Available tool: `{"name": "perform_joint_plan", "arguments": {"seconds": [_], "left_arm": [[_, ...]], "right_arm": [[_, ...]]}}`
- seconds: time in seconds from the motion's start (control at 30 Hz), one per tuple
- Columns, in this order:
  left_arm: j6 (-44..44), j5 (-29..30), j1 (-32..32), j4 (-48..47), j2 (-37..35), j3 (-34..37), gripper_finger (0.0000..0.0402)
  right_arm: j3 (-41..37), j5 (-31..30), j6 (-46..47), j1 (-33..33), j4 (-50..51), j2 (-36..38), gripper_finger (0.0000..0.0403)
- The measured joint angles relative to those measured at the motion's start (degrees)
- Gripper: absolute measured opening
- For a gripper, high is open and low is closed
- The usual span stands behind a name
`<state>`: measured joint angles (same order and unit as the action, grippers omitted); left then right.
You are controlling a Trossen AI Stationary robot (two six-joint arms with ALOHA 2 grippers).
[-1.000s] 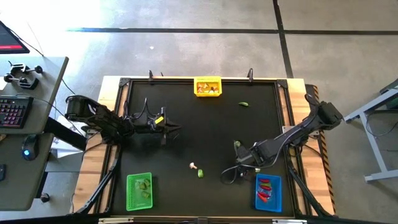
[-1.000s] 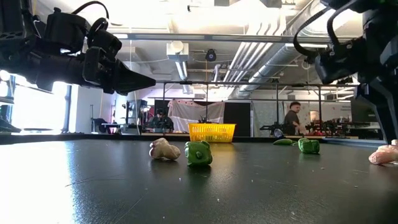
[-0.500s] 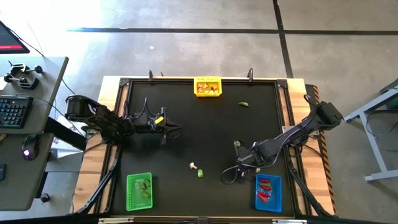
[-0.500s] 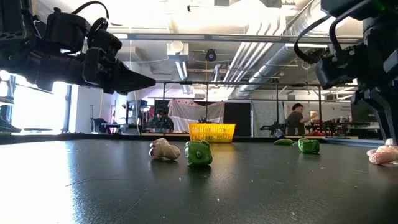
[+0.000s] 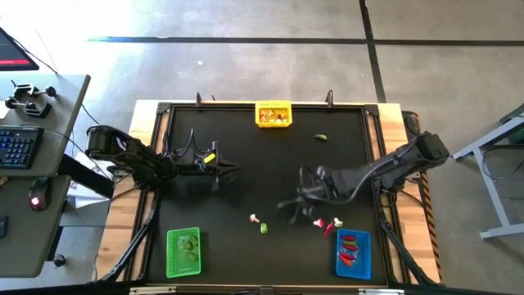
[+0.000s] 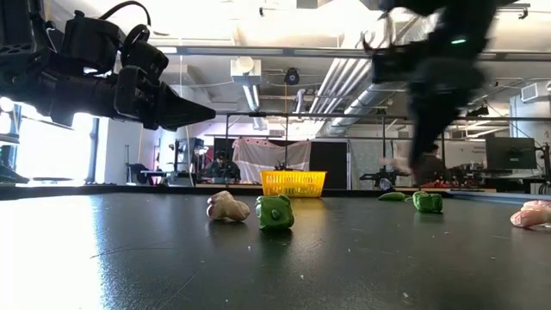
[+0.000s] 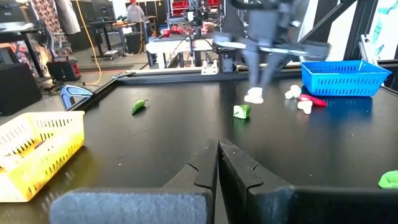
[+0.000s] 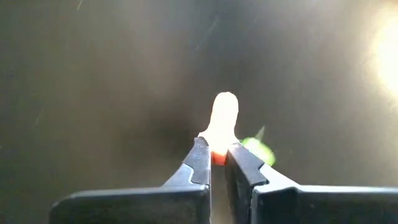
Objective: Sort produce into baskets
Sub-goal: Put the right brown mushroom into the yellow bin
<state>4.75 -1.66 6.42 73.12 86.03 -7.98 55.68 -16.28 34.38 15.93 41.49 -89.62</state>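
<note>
My right gripper (image 5: 295, 203) hovers right of the table's middle, shut on a whitish-tan produce piece (image 8: 224, 118); a green piece (image 8: 257, 150) lies on the table below it. Red and whitish pieces (image 5: 329, 226) lie beside the blue basket (image 5: 354, 253). Further off, a tan piece (image 5: 255, 218) and a green one (image 5: 264, 229) rest near the middle, and a green pepper (image 5: 321, 137) lies at the back. The yellow basket (image 5: 273, 114) stands at the far edge and the green basket (image 5: 182, 251) at the near left. My left gripper (image 5: 233, 170) waits shut at the left. My right gripper pinches the reddish lower end (image 8: 217, 157) of the whitish-tan piece between its two fingertips. The fingers slant steeply down from above. The pale end sticks out past the fingertips, and in the left wrist view the piece (image 7: 254, 95) hangs clear of the table.
The red and whitish pieces lie just off the blue basket's far left corner. Black table top (image 5: 246, 139) stretches between the yellow basket and the middle pieces. The table's frame (image 5: 385, 115) rims the mat. People and benches show in the room behind.
My right gripper has swung quickly from beside the blue basket toward the table's left and far side, rising and turning as it went, and shows blurred. Red and whitish pieces that it stood over now show on the table.
</note>
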Motion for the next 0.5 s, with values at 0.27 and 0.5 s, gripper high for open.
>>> {"name": "perform_joint_plan", "arguments": {"seconds": [0.27, 0.5], "left_arm": [[-0.18, -0.01, -0.02, -0.02, -0.01, 0.0, 0.0], [-0.19, -0.01, -0.02, -0.02, 0.01, -0.01, 0.0]], "right_arm": [[1.72, -4.18, -21.44, -19.26, -20.86, 0.0, 0.0004], [1.78, 6.08, -32.35, -35.8, -35.84, -3.85, 0.0003]]}}
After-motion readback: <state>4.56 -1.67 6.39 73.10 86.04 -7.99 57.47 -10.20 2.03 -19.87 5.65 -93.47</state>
